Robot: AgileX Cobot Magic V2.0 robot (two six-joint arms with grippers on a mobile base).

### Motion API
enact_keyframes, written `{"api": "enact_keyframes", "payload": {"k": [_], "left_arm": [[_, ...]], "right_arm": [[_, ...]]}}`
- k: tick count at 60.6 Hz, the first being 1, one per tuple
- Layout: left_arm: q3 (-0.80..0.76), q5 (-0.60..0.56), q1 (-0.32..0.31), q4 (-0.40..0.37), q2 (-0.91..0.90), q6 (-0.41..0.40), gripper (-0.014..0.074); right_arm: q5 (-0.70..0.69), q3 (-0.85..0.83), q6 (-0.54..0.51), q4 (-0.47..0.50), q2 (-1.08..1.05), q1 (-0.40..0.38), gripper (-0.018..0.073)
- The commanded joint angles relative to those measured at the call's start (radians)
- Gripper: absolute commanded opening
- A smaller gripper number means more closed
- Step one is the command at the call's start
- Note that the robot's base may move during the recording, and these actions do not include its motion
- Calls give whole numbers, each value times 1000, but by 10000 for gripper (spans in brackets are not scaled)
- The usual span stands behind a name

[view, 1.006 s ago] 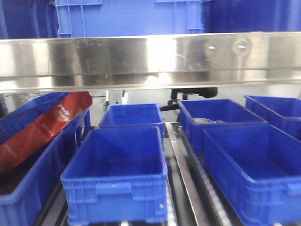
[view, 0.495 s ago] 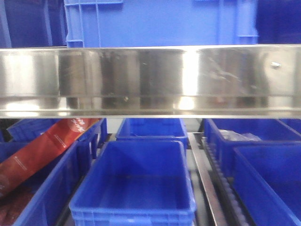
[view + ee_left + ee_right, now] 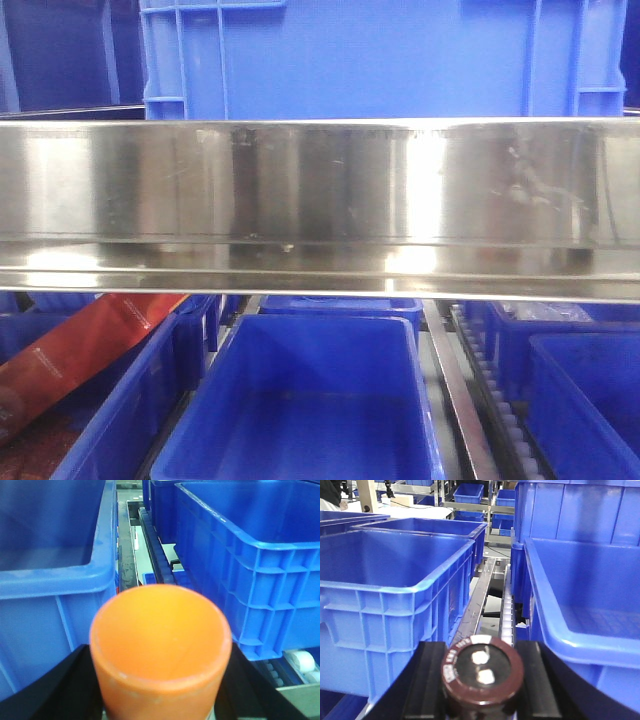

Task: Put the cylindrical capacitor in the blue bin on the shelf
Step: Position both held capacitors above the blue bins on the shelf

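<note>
Your right pincer point(image 3: 482, 680) clamps the cylindrical capacitor point(image 3: 481, 666) between its jaws, facing the roller track point(image 3: 507, 607) between blue bins point(image 3: 395, 587) on the shelf point(image 3: 320, 190). Your left pincer point(image 3: 160, 692) grips an orange object point(image 3: 160, 640).

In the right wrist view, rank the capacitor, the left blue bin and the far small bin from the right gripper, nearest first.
1. cylindrical capacitor, between the right gripper jaws, bottom centre.
2. left blue bin, just ahead, on the left.
3. far small bin, top centre, in the background.

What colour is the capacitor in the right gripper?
The cylindrical capacitor is dark maroon-brown; the right wrist view shows it best.
</note>
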Motion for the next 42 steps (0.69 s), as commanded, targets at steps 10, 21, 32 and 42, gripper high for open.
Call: {"api": "enact_keyframes", "payload": {"k": [10, 21, 32, 42], "left_arm": [[-1, -29, -7, -4, -3, 1, -111], [-1, -29, -7, -4, -3, 1, -111], [-1, -29, -7, -4, -3, 1, -111], [-1, -29, -7, -4, -3, 1, -111]], "right_arm": [[-22, 1, -2, -3, -4, 0, -130], [-22, 1, -2, -3, -4, 0, -130], [-22, 1, -2, -3, -4, 0, -130], [-22, 1, -2, -3, -4, 0, -130]]}}
